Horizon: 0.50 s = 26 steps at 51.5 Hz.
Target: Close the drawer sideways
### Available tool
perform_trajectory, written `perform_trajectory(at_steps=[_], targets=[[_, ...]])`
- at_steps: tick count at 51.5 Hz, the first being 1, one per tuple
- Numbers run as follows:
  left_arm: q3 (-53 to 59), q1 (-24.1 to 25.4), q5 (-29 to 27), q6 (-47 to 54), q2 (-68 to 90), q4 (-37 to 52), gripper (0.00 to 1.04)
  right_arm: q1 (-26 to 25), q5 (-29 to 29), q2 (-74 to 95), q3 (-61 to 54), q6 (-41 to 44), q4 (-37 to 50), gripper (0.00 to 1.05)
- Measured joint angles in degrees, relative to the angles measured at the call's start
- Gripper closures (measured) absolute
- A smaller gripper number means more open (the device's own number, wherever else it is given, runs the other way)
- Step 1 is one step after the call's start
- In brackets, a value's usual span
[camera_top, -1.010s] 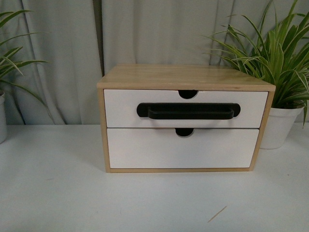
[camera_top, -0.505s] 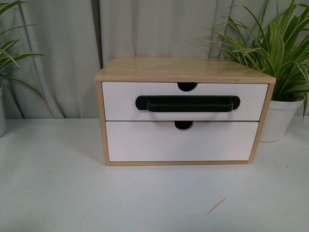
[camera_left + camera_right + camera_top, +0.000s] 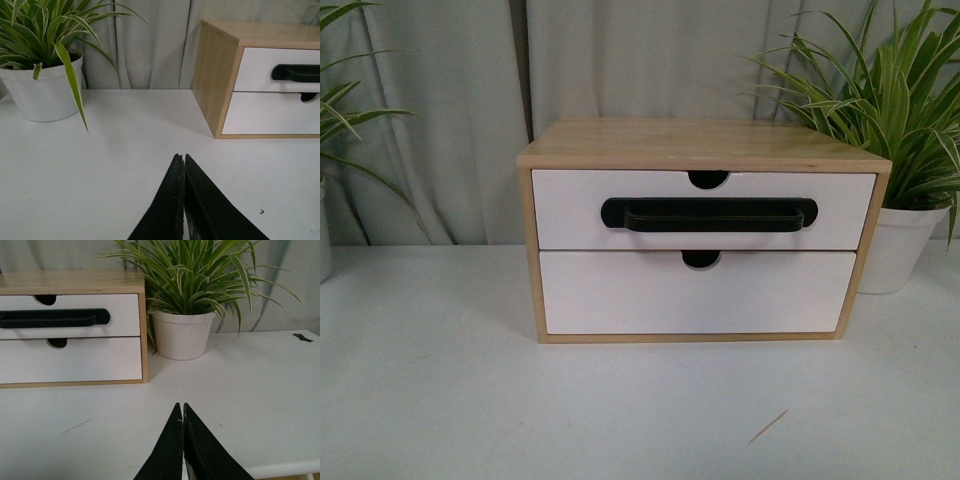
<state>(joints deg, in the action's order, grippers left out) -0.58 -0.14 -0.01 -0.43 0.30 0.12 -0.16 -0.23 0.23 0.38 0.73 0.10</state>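
Observation:
A light wood cabinet (image 3: 700, 143) stands at the middle of the white table. Its upper drawer (image 3: 570, 210) has a white front, a long black bar handle (image 3: 708, 214) and a semicircular notch in its top edge; its front sits level with the frame. Below it is a white drawer front without a handle (image 3: 695, 293). The drawer also shows in the left wrist view (image 3: 260, 67) and in the right wrist view (image 3: 120, 310). My left gripper (image 3: 180, 158) is shut and empty above the table, left of the cabinet. My right gripper (image 3: 180, 406) is shut and empty, right of it. Neither arm shows in the front view.
A potted plant in a white pot (image 3: 900, 250) stands right of the cabinet, close to its side. Another white pot with a plant (image 3: 42, 87) stands at the far left. A thin straw-like sliver (image 3: 769, 427) lies on the table in front. Grey curtains hang behind.
The cabinet sits slightly higher and a little left in the front view compared with one second ago, as the view shifted. Nothing differs from half a second ago.

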Motion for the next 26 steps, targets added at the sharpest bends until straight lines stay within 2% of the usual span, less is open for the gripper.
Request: perform_trajectory(at_steps=[15,23,26], targets=[[0.0,0.0,0.0,0.0,0.0,0.0,1.0,0.0,0.0,0.0,0.0,0.0,0.0,1.03],[0.0,0.0,0.0,0.0,0.0,0.0,0.75,0.0,0.0,0.0,0.0,0.0,0.0,0.79],[0.0,0.0,0.0,0.0,0.0,0.0,0.64,0.0,0.0,0.0,0.0,0.0,0.0,0.66]])
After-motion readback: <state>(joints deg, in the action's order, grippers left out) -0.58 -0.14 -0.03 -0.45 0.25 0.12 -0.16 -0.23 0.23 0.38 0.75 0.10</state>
